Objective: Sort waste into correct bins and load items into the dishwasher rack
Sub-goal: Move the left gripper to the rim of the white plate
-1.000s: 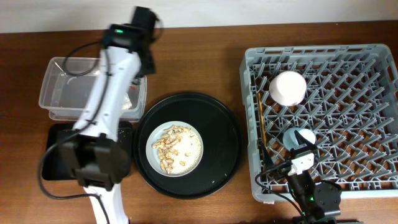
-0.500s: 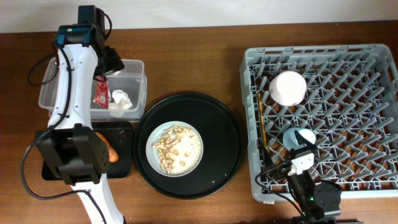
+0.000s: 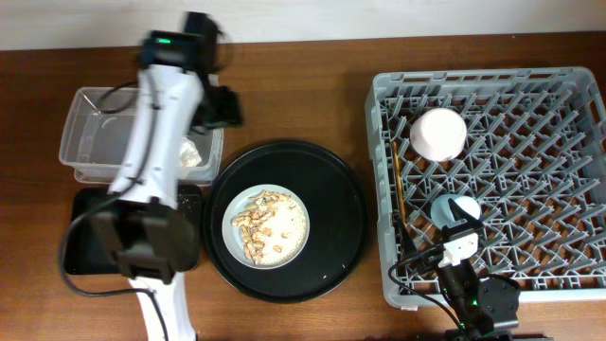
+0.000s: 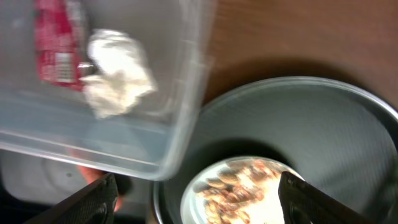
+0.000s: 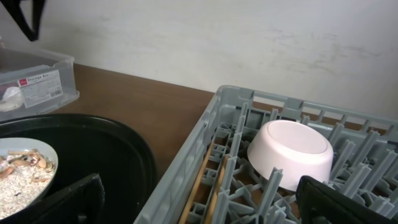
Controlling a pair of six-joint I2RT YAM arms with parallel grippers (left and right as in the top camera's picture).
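In the left wrist view my left gripper [image 4: 199,208] is open and holds nothing, above the edge of the round pale plate [image 4: 249,190] that carries beige food scraps [image 4: 239,186]. The red foil wrapper [image 4: 56,43] and white tissue [image 4: 118,78] lie in the clear tub [image 4: 177,140]. An orange carrot piece [image 4: 93,177] shows under the tub's edge. From overhead, the left gripper [image 3: 220,109] hangs by the tub's right wall [image 3: 90,142]. My right gripper [image 5: 205,211] is open over the grey rack [image 3: 568,104]. The rack holds the white bowl [image 3: 436,133], blue cup [image 3: 453,206] and chopsticks [image 3: 398,189].
The plate [image 3: 266,225] sits on a large round black tray [image 3: 331,189] in the middle. A shallow black rectangular tray [image 3: 90,204] lies below the clear tub, mostly covered by my left arm [image 3: 156,152]. Brown table wood [image 3: 303,85] shows between tub and rack.
My left arm swung out over the clear tub's left side and back to its right wall, above the round tray's edge. The right arm has not moved.
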